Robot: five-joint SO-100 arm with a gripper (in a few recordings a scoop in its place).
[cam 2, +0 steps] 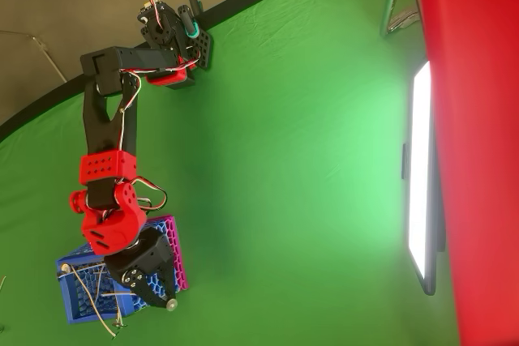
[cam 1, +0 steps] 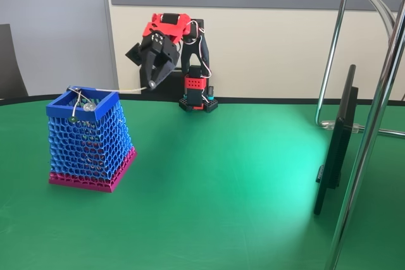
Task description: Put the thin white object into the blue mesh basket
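Leftmost in the fixed view: blue mesh basket [cam 1: 90, 140] on the green table [cam 1: 240, 181], a shiny wire piece [cam 1: 82, 102] hooked over its rim. Just right of that, thin white object [cam 1: 123, 90] stretched level from above the rim to the gripper [cam 1: 152, 85], pinched at its right end by narrowly closed fingertips. Probably very light, springy, slick; held at the tip, likely to droop or pivot. Better grip nearer mid-length. Free end already over the opening.
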